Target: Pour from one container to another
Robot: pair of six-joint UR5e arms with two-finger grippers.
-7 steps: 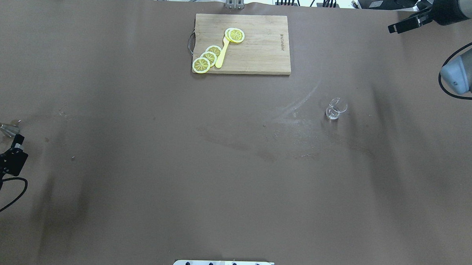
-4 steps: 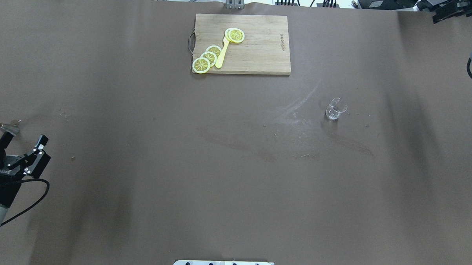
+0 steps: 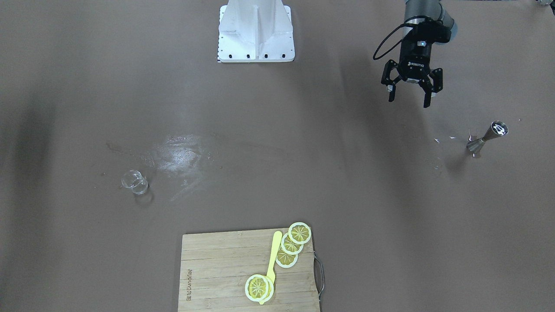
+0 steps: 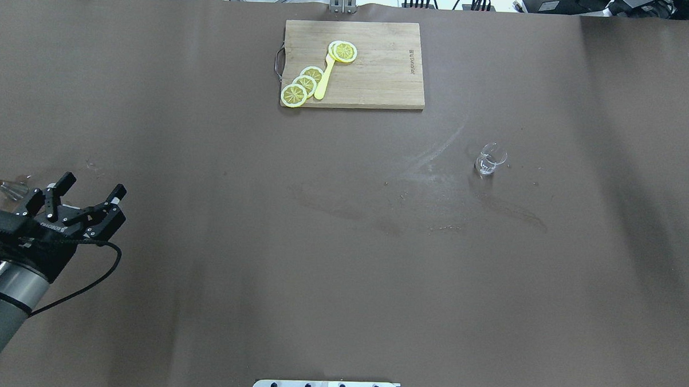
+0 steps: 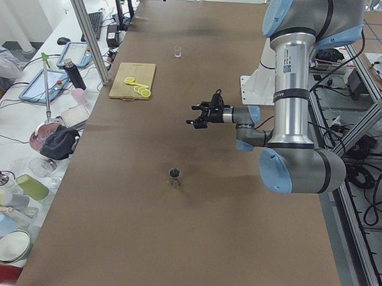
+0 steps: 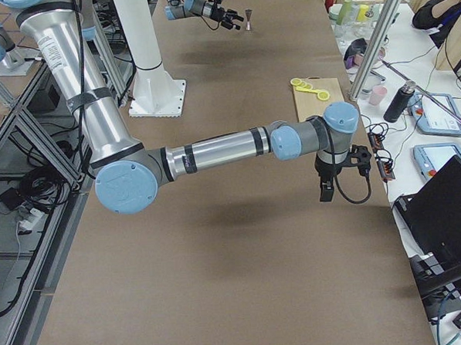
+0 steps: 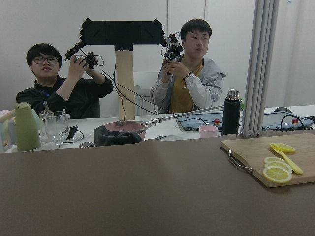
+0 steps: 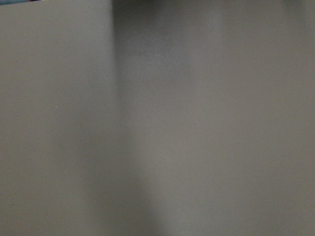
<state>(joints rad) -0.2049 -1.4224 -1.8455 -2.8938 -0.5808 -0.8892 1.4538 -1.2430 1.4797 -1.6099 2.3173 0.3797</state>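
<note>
Near the jigger [image 4: 11, 188]: backs left gripper [image 4: 92, 186] away, jaws wide, empty; pulls right gripper [image 6: 324, 191] off-edge, jaws wide; leaves glass cup [image 4: 489, 159] untouched, no pour underway.

Even overhead light, soft shadows, right wrist view wholly blurred.

Lemon slices [image 4: 304, 84] on cutting board [image 4: 377, 74]; glass cup [image 4: 489, 159] right of board, robotward; jigger [image 3: 486, 138] far left of board, robotward.

Brown-covered table [image 4: 341, 285]: wooden cutting board [image 4: 383, 74] at far edge, glass cup [image 4: 489, 159] right side, steel jigger [image 3: 485, 138] way off left, whitish smear [image 3: 180, 154] near cup.
</note>
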